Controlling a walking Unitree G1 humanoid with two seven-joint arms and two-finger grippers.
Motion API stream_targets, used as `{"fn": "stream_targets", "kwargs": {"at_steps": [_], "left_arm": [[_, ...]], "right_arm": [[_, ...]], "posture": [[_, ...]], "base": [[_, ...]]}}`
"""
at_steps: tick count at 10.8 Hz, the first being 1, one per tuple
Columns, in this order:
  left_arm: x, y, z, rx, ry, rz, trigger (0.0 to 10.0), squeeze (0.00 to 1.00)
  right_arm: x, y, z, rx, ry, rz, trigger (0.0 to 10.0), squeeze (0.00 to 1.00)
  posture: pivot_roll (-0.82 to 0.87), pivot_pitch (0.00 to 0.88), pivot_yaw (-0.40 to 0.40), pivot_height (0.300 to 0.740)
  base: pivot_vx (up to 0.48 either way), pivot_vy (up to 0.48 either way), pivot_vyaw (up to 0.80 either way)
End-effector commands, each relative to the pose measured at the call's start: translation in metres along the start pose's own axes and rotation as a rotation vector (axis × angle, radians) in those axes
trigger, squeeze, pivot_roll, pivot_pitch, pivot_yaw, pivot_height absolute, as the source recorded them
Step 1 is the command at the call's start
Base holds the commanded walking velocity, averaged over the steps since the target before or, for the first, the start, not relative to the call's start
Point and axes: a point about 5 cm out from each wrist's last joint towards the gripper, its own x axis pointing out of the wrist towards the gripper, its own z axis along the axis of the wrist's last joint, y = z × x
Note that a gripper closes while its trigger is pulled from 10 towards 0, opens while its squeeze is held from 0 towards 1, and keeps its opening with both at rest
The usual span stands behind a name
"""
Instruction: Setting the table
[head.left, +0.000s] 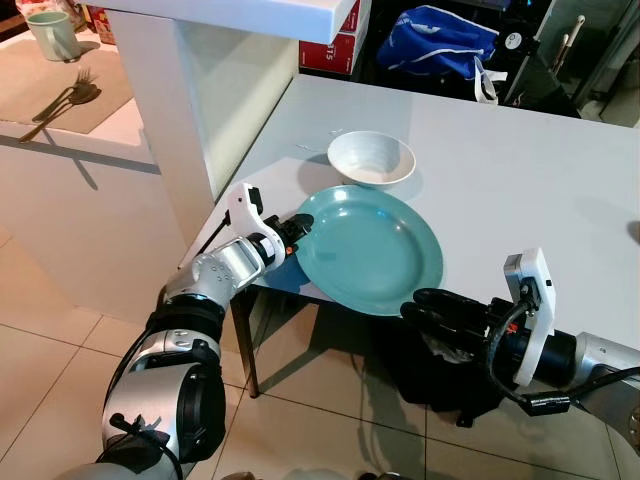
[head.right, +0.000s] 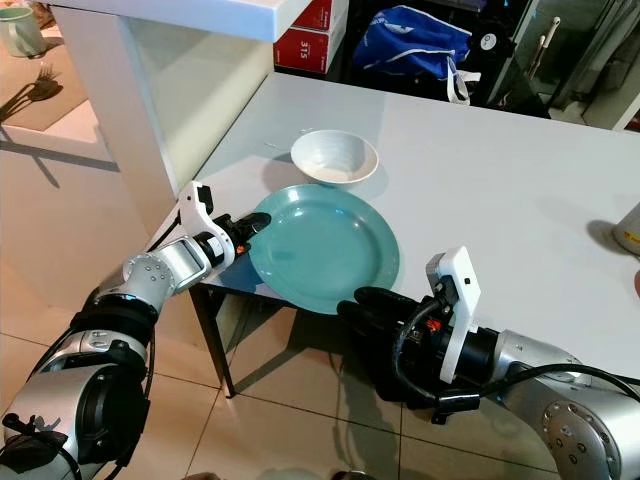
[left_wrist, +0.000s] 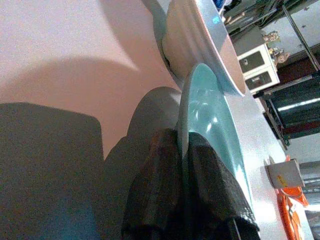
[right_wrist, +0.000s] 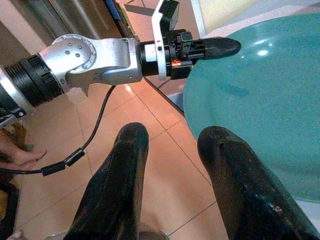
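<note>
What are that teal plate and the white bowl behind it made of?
The teal plate, pinched at its rim by the left pincer, looks like glazed ceramic or maybe melamine: smooth, with bright glossy highlights. The white bowl looks like glazed ceramic too, with faint ridges inside; its look alone cannot settle it.

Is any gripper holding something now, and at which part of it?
The left gripper is shut on the teal plate, pinching its rim at the edge nearest the table corner. The right gripper is open and holds nothing.

A red box (head.right: 300, 45) under the white counter carried white digits that read roughly "315"; nothing else was legible
</note>
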Motion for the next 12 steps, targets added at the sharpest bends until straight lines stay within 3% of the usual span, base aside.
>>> {"fn": "stream_targets", "kwargs": {"at_steps": [1,6,7,8,9,10,11,12], "left_arm": [[0.004,-0.004,0.001,0.037,0.005,0.001,10.0,1.00],[0.000,0.007,0.016,0.101,-0.072,0.062,10.0,1.00],[-0.002,0.013,0.020,0.136,-0.093,0.105,10.0,1.00],[-0.006,0.018,0.029,0.258,-0.141,0.146,10.0,1.00],[-0.015,0.019,0.047,0.349,-0.259,0.141,10.0,0.00],[-0.032,0.015,0.067,0.407,-0.405,0.089,10.0,0.00],[-0.044,0.012,0.071,0.506,-0.436,0.060,10.0,0.00],[-0.059,0.001,0.066,0.697,-0.441,0.002,10.0,0.00]], "right_arm": [[-0.003,0.001,0.003,-0.014,0.002,-0.003,10.0,0.00],[-0.001,-0.002,0.006,-0.025,-0.009,-0.010,10.0,0.00],[0.000,-0.005,0.007,-0.029,-0.012,-0.020,10.0,0.00],[0.000,-0.006,0.008,-0.033,-0.019,-0.025,10.0,0.00],[0.000,-0.007,0.010,-0.040,-0.039,-0.038,10.0,0.00],[-0.001,-0.010,0.014,-0.057,-0.072,-0.075,10.0,0.00],[-0.001,-0.014,0.017,-0.068,-0.107,-0.114,10.0,0.00],[0.003,-0.021,0.024,-0.098,-0.171,-0.194,10.0,0.00]], "posture": [[-0.11,0.032,-0.021,0.740],[-0.10,0.013,-0.024,0.740],[-0.10,0.011,-0.025,0.740],[-0.10,0.005,-0.026,0.740],[-0.10,0.000,-0.021,0.740],[-0.10,0.000,-0.019,0.740],[-0.10,0.000,-0.025,0.740],[-0.08,0.000,-0.040,0.740]], "base": [[0.000,0.000,0.00],[0.000,0.000,0.00],[0.000,0.000,0.00],[0.000,0.000,0.00],[0.000,0.000,0.00],[0.000,0.000,0.00],[0.000,0.000,0.00],[0.000,0.000,0.00]]}}
